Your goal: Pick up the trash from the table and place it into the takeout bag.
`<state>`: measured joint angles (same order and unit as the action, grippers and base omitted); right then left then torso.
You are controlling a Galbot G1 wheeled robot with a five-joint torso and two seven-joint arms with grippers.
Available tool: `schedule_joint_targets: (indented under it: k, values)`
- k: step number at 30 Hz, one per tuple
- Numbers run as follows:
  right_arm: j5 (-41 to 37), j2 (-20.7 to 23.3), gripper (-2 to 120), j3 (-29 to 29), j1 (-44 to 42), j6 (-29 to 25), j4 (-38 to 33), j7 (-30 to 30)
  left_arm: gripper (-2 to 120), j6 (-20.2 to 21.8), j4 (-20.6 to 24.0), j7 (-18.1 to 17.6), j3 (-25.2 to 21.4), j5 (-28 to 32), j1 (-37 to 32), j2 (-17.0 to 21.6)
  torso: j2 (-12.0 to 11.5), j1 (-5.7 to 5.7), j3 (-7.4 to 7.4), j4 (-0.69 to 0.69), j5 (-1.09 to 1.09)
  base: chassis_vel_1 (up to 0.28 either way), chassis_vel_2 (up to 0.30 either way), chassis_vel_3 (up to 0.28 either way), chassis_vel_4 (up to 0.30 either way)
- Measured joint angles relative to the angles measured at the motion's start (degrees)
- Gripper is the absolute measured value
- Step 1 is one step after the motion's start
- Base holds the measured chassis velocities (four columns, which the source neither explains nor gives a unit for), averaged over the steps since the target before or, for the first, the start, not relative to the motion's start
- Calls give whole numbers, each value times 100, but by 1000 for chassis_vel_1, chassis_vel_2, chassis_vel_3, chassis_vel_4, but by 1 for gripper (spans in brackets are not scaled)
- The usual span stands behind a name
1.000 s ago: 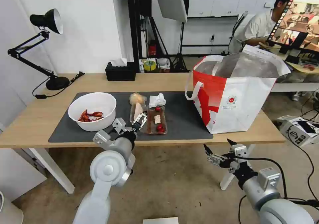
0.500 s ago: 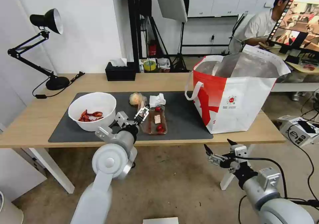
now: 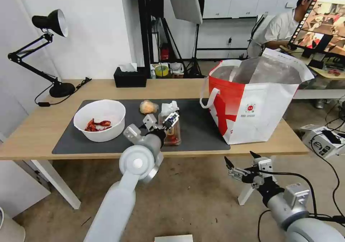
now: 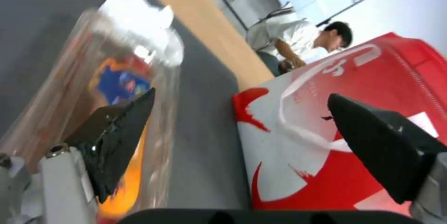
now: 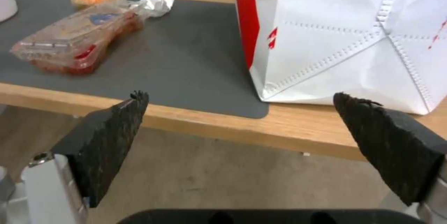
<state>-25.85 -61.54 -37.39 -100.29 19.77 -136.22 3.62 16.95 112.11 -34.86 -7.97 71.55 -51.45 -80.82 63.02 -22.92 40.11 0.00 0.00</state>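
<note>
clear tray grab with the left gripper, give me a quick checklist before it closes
1. Left gripper open: ok, jaws spread wide in the left wrist view.
2. Clear tray between the fingers: not ok, one fingertip overlaps the tray while the other sits toward the takeout bag.
3. Crumpled tissue clear of the grasp: cannot tell, it lies against the tray's far end.
4. Bag mouth open: ok.
5. Right gripper out of the way: ok, below the table edge, open.
</note>
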Motion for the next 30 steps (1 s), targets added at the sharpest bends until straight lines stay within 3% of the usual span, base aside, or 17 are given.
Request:
schedule_joint_targets:
  k: [2,4,5,8,9,12,13,16,18,20,21,22,24,30]
  values:
    - [-12,2,100,-17,-11,0,-9,0,100,0,-23,115,18,-97,25,39,0,0,0,0,0,0,0,0,0]
    - [-46,16,100,-49,-36,0,-28,0,100,5,-84,594,118,-570,108,229,0,0,0,0,0,0,0,0,0]
    - [-46,16,100,-49,-36,0,-28,0,100,5,-84,594,118,-570,108,229,0,0,0,0,0,0,0,0,0]
    - [-145,60,100,-54,-22,0,-34,5,96,-101,-253,1865,292,-1526,158,719,0,0,0,0,0,0,0,0,0]
    - [-145,60,100,-54,-22,0,-34,5,96,-101,-253,1865,292,-1526,158,719,0,0,0,0,0,0,0,0,0]
    - [-321,122,100,-38,37,-1,-31,16,82,-536,-653,3325,463,-2787,218,1201,0,0,0,1,-1,0,0,0,0]
    - [-321,122,100,-38,37,-1,-31,16,82,-536,-653,3325,463,-2787,218,1201,0,0,0,1,-1,0,0,0,0]
    - [-569,229,100,-1,123,-1,-9,44,69,-917,-1053,4342,607,-3621,397,1590,0,0,0,0,-1,0,0,0,0]
    - [-626,261,100,13,153,-2,3,53,65,-975,-1115,4496,627,-3760,433,1655,0,0,-1,0,-1,0,0,0,0]
    - [-839,399,100,135,353,-73,118,97,45,-1184,-1394,5330,675,-4353,578,2013,0,0,0,1,-1,0,0,0,0]
    - [-868,421,100,191,417,-78,163,106,35,-1187,-1495,5535,726,-4472,623,2126,0,0,0,1,-1,0,0,0,0]
    - [-868,421,100,191,417,-78,163,106,35,-1187,-1495,5535,726,-4472,623,2126,0,0,0,1,-1,0,0,0,0]
    - [-910,424,100,267,499,-80,205,109,21,-1224,-1639,5887,882,-4794,684,2301,0,0,0,1,-1,0,0,0,0]
    - [-1108,523,100,384,624,-102,235,104,3,-1192,-1765,5936,895,-4893,693,2352,0,0,0,0,-1,0,0,0,0]
